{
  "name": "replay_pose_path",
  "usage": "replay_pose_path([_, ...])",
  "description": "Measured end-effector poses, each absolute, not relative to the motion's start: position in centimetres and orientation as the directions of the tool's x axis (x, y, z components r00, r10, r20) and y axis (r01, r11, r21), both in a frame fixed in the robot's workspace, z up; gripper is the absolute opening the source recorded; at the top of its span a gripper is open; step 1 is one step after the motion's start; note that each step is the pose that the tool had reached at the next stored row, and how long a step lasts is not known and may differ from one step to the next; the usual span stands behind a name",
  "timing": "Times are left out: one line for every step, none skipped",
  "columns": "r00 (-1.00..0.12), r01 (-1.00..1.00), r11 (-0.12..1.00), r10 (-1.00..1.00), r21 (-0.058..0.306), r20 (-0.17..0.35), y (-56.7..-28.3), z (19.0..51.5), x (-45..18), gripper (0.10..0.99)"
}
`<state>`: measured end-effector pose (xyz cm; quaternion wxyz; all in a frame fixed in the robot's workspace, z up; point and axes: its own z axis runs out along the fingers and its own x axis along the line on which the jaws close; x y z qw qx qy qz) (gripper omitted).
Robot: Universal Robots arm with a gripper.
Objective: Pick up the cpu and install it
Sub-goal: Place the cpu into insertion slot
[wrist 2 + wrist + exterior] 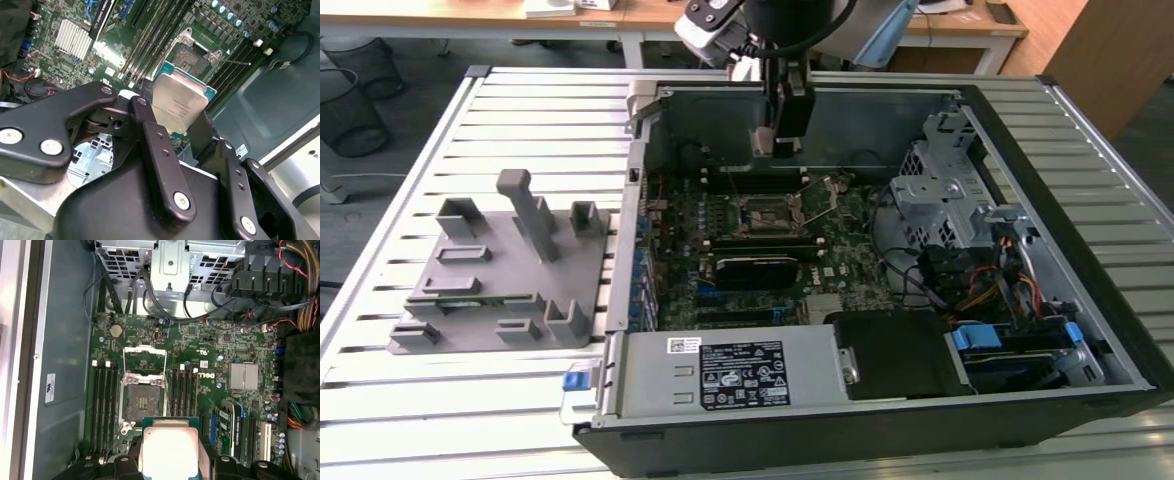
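Observation:
My gripper (783, 146) hangs inside the open computer case, above the far part of the motherboard, and is shut on the cpu. The cpu (179, 103) is a flat square chip with a silvery top and a green rim, pinched between the two black fingers (159, 145). In the first wrist view the cpu (169, 447) sits just short of the open socket (143, 401). The socket (771, 213) has a silvery metal frame, its metal lid is flipped up and its well is bare. The cpu is above the board, not touching the socket.
The grey fixture block (507, 270) with upright posts stands on the slatted table at the exterior view's left. Inside the case (1014, 110) are a drive cage (941, 190), cable bundles (974, 285), the power supply (747, 375) and memory slots (104, 410) beside the socket.

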<state>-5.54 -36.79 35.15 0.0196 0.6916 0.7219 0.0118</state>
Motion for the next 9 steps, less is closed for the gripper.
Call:
replay_pose_path([-0.043, 0.998, 0.043, 0.999, 0.044, -0.012, -36.79, 35.05, -5.53, 0.525])
replay_pose_path([-0.043, 0.998, 0.043, 0.999, 0.044, -0.012, -36.77, 34.97, -5.53, 0.525])
replay_pose_path([-0.043, 0.998, 0.044, 0.999, 0.044, -0.012, -36.77, 34.86, -5.53, 0.525])
replay_pose_path([-0.045, 0.998, 0.045, 0.999, 0.044, -0.012, -36.77, 34.76, -5.53, 0.525])
replay_pose_path([-0.049, 0.998, 0.05, 0.999, 0.044, -0.012, -36.76, 34.69, -5.53, 0.525])
replay_pose_path([-0.059, 0.997, 0.06, 0.998, 0.044, -0.012, -36.76, 34.61, -5.53, 0.525])
replay_pose_path([-0.074, 0.996, 0.075, 0.997, 0.044, -0.012, -36.76, 34.54, -5.53, 0.525])
replay_pose_path([-0.09, 0.995, 0.091, 0.996, 0.044, -0.012, -36.76, 34.46, -5.54, 0.525])
replay_pose_path([-0.097, 0.994, 0.097, 0.995, 0.044, -0.012, -36.76, 34.35, -5.54, 0.525])
